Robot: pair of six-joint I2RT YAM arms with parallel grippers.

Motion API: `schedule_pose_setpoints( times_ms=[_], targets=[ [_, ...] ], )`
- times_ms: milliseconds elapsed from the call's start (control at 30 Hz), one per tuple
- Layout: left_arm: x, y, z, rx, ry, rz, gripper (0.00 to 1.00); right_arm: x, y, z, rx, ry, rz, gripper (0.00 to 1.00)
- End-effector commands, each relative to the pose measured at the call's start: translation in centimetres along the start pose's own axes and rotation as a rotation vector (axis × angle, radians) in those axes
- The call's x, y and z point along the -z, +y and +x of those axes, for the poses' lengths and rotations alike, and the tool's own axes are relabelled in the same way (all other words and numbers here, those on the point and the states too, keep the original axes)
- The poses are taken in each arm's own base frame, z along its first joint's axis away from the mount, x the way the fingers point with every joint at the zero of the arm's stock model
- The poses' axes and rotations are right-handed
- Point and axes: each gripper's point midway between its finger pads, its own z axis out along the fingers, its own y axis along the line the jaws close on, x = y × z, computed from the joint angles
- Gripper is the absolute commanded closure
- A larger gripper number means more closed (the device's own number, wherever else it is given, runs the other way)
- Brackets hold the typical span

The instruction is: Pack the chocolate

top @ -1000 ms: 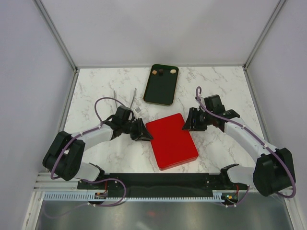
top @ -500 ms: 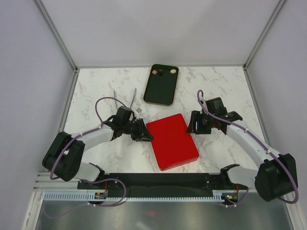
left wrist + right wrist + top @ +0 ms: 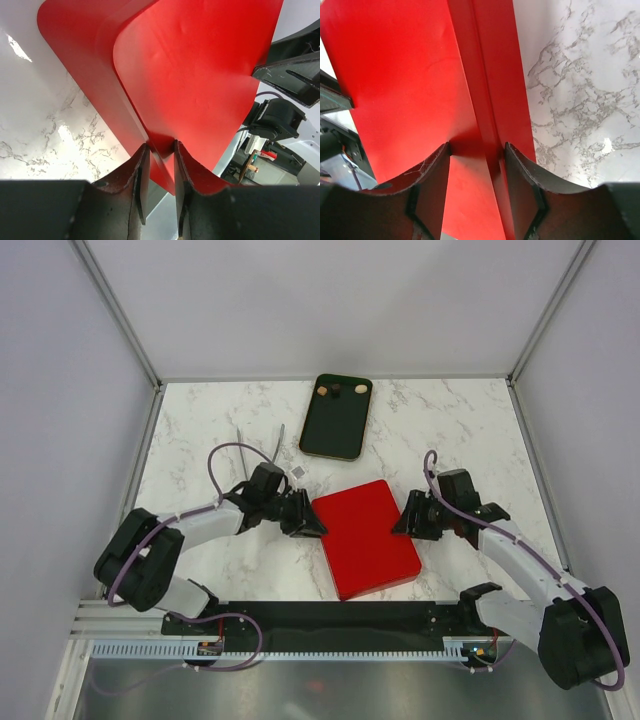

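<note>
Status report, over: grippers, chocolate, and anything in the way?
Left gripper shut on red box edge. Right gripper straddles opposite edge, grip unclear. Chocolate on far tray, unpacked. Nothing seen in the way.

The top view looks steeply down from above and behind the arm bases (low in frame), covering the whole marble table point(image 3: 200, 430). Each wrist camera sits very close, sighting past the left gripper point(image 3: 160, 148) or right gripper point(image 3: 477, 148) onto the red box point(image 3: 365, 537), shared by all three views.
</note>
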Motion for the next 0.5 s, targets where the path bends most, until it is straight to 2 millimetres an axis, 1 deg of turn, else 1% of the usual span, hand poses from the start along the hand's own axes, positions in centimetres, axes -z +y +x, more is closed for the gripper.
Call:
schedule_pose_setpoints(
  times_ms=[0,67,100,200,233,267,300,367,400,433,467],
  targets=[
    [-1.7,1.4,0.2,-0.014,0.022,-0.072,0.68,-1.4,1.5,0.4,-0.07,-0.006,-0.101,0.65],
    [-2.2,1.4,-0.5,-0.02,0.031,-0.078,0.67,-1.7,1.6,0.1,-0.085,-0.021,-0.111,0.67],
    [-2.3,1.4,-0.6,-0.021,0.036,-0.082,0.67,-1.8,1.8,-0.4,-0.082,-0.04,-0.119,0.68],
    [-2.2,1.5,-1.9,-0.027,0.02,-0.096,0.68,-2.5,1.8,-0.6,-0.1,-0.029,-0.125,0.68],
    [-1.9,1.7,-1.9,-0.02,0.026,-0.11,0.68,-2.8,1.7,-0.5,-0.108,-0.019,-0.124,0.68],
    [-1.8,1.5,-2.1,-0.035,0.025,-0.112,0.68,-2.8,1.6,-0.4,-0.106,-0.016,-0.12,0.66],
    [-1.4,1.2,-2.3,-0.046,0.016,-0.115,0.68,-2.7,1.6,-0.3,-0.1,-0.016,-0.119,0.64],
    [-0.9,1.4,-2.0,-0.05,0.016,-0.132,0.66,-2.4,1.3,-0.2,-0.095,-0.015,-0.094,0.62],
    [-0.5,1.0,-2.0,-0.062,0.011,-0.125,0.66,-2.2,1.1,-0.2,-0.086,-0.021,-0.085,0.59],
    [-0.4,1.0,-1.9,-0.064,0.01,-0.13,0.66,-1.9,1.3,-0.5,-0.076,-0.035,-0.084,0.59],
    [-0.1,1.1,-1.7,-0.064,0.011,-0.139,0.65,-1.8,1.0,-0.4,-0.08,-0.035,-0.07,0.59]
  ],
)
